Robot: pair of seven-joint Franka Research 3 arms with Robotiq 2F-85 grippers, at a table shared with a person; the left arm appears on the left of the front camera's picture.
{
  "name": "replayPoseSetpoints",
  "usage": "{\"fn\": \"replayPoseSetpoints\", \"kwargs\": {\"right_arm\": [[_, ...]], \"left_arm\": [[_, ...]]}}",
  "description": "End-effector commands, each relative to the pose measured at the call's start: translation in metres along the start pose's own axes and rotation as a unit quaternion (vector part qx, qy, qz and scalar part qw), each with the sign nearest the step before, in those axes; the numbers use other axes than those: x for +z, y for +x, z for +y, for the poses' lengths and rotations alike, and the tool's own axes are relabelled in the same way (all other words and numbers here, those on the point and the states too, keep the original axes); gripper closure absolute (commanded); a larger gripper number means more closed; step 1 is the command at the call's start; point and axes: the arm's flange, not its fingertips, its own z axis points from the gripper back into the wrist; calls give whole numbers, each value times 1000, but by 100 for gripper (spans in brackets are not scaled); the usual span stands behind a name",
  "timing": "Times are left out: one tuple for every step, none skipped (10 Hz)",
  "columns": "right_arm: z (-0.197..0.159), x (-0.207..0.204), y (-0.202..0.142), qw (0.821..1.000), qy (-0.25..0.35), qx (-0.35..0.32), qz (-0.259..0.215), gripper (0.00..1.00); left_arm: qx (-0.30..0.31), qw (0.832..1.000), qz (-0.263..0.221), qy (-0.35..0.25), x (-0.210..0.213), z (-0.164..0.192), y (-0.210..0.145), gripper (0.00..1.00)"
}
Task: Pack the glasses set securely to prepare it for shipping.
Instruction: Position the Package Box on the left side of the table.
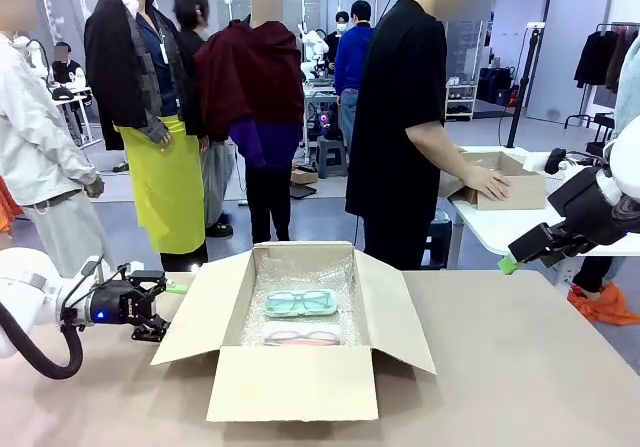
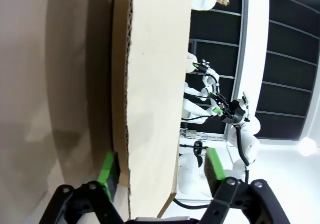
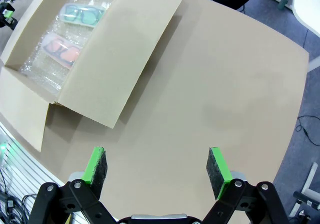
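Cardboard box (image 1: 300, 382) lined with bubble wrap (image 1: 300, 267) holds the flat, clear mint pack (image 1: 300, 302) and pink pack (image 1: 303, 338), beyond the left gripper (image 1: 168, 312). Left wrist: the corrugated flap (image 2: 150, 108) stands between its spread fingers (image 2: 106, 170). Right wrist: the right gripper (image 3: 157, 166) is spread over the smooth table (image 3: 225, 93), with the packs far up-left.

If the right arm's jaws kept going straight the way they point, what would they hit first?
Probably the bare tabletop. The right gripper points down at open table, jaws apart, and the cardboard box's flap lies off to one side of that line, though depth is hard to judge.
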Motion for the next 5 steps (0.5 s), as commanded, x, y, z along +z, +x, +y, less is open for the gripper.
{"fn": "replayPoseSetpoints", "kwargs": {"right_arm": [[3,-1,0,1000,-1,1,3,0],[3,-1,0,1000,-1,1,3,0],[3,-1,0,1000,-1,1,3,0],[3,-1,0,1000,-1,1,3,0],[3,-1,0,1000,-1,1,3,0]], "left_arm": [[3,999,-4,-43,3,0,7,100],[-3,999,-3,-46,4,-1,9,100],[-4,999,-1,-50,5,-1,9,100],[-5,999,1,-50,5,-1,9,83],[-6,999,4,-53,6,-2,9,94]]}}
